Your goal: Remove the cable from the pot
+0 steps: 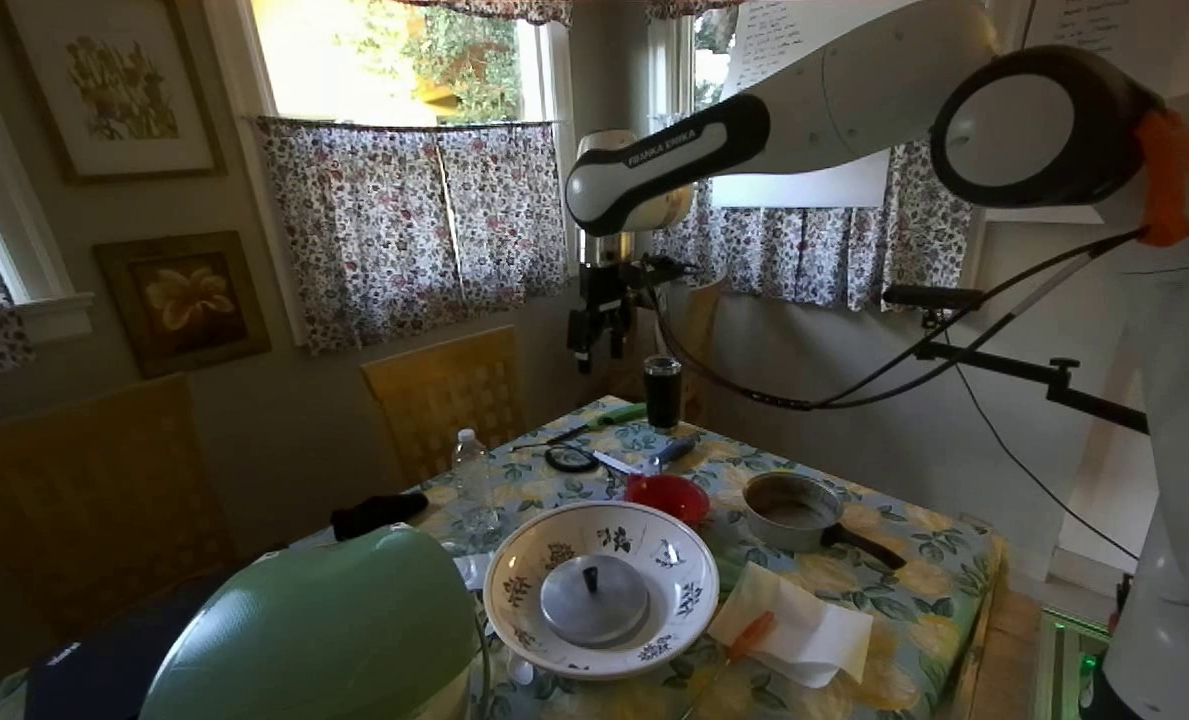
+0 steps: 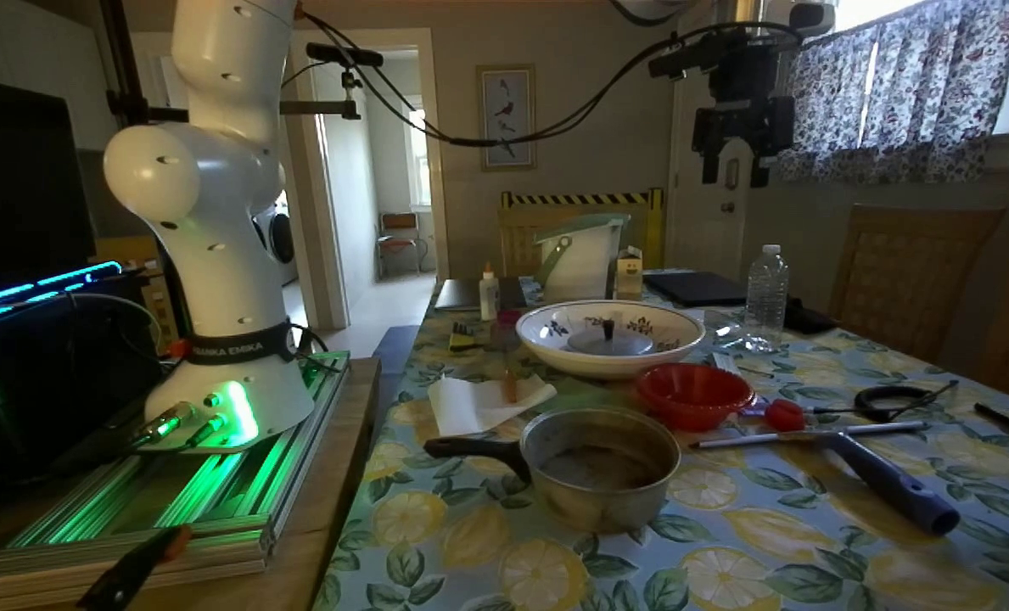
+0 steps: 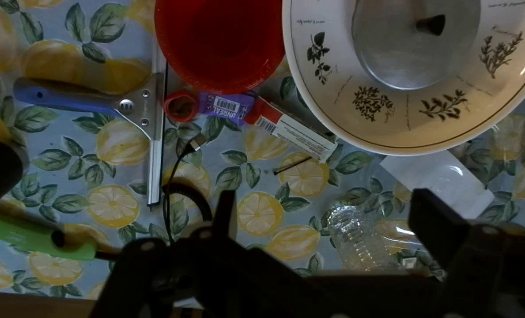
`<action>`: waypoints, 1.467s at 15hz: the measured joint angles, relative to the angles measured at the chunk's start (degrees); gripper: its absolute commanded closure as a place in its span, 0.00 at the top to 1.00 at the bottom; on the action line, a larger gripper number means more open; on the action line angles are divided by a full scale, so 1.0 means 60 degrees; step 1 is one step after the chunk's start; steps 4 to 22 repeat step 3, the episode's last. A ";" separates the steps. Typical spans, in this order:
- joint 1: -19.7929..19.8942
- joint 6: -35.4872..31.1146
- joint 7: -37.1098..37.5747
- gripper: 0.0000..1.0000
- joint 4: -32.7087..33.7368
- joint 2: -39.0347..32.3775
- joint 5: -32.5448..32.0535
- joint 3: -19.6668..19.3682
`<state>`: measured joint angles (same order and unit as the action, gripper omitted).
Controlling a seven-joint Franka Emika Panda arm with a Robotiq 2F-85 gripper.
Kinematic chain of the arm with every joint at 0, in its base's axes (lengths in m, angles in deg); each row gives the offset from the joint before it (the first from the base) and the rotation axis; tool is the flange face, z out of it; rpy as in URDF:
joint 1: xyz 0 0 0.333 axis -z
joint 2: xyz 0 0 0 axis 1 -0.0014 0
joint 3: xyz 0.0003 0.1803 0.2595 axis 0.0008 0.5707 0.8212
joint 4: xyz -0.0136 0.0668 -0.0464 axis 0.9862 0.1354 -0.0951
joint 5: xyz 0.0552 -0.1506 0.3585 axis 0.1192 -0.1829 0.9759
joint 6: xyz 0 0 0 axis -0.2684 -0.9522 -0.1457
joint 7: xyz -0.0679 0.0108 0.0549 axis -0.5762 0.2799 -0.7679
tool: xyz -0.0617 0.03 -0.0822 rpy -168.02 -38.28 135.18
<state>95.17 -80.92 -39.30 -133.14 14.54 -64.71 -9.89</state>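
The tool (image 3: pixel 325 196), its jaws parted, hangs high above the tabletop (image 2: pixel 810 552), the cable (image 3: pixel 196 195) lying below it and the pot (image 2: pixel 602 475) standing lower too, off toward the robot's base (image 2: pixel 228 399).

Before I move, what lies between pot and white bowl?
Bare tablecloth separates pot and white bowl in both exterior views, paper and red bowl flanking it.

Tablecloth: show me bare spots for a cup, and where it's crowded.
Bare cloth lies between the pot and the blue squeegee handle in an exterior view, and, in the wrist view, between that handle and the green-handled tool. Crowded: around the red bowl, where the blade, small box, white bowl and cable cluster.
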 measured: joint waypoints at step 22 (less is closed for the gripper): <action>-0.0001 -0.0066 0.0033 1.00 -0.0241 0.0169 0.0000 0.0000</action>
